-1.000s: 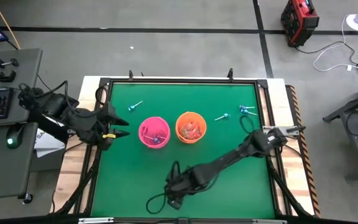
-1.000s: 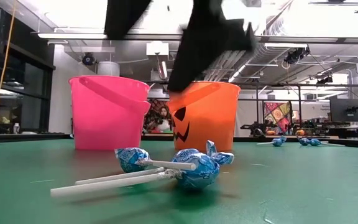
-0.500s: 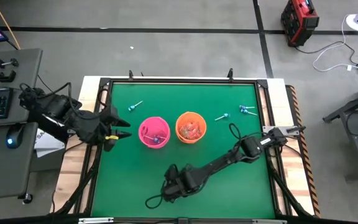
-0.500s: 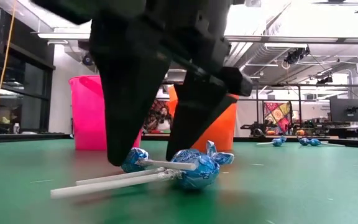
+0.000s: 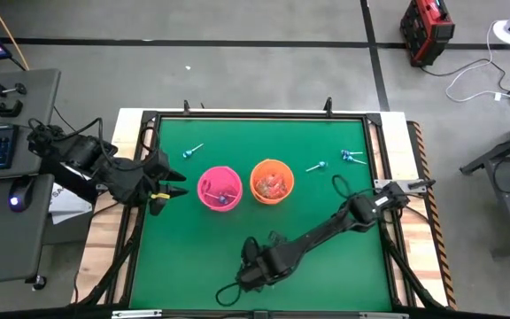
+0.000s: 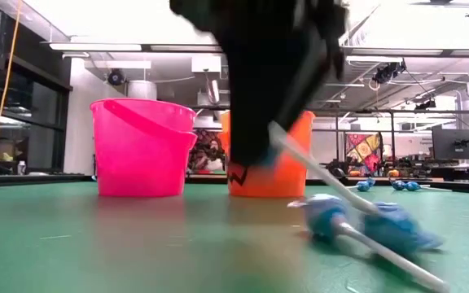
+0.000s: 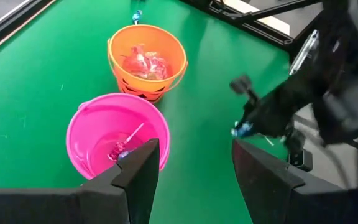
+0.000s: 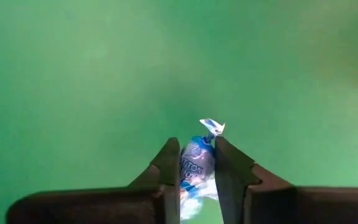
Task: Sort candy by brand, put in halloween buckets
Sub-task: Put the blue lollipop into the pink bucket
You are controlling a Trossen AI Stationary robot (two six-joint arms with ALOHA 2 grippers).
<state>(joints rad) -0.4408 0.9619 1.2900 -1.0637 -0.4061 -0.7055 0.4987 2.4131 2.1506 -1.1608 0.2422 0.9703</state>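
My right gripper [image 8: 196,146] is near the table's front edge [image 5: 253,273] and is shut on a blue-headed lollipop [image 8: 194,165]. Two more blue lollipops [image 6: 326,216] [image 6: 399,232] lie flat on the green mat beside it. The pink bucket [image 5: 218,188] and the orange bucket [image 5: 271,180] stand upright side by side mid-table. The pink one holds a lollipop [image 7: 122,149], the orange one red wrapped candy [image 7: 145,62]. My left gripper [image 7: 194,168] hovers open to the left of the pink bucket [image 5: 162,183], holding nothing. My right gripper pinches the lollipop's blue wrapped head [image 8: 191,163] between its two fingers, coming from above. The wrapper's twisted end [image 8: 211,126] sticks out past the fingertips. The white stick [image 6: 316,167] slants down toward the table's right. I cannot tell whether its free end touches the mat.
More blue lollipops lie at the far left [image 5: 193,151] and far right [image 5: 317,166] [image 5: 352,157] of the mat. A black frame [image 5: 149,133] rims the table. The mat in front of the buckets has blue lollipops on it.
My right gripper has come down with open fingers over the lollipops by the near edge, shut on one blue head and risen a little with it, shifting slightly toward the table's right. The other two lollipops have slid toward the table's right.
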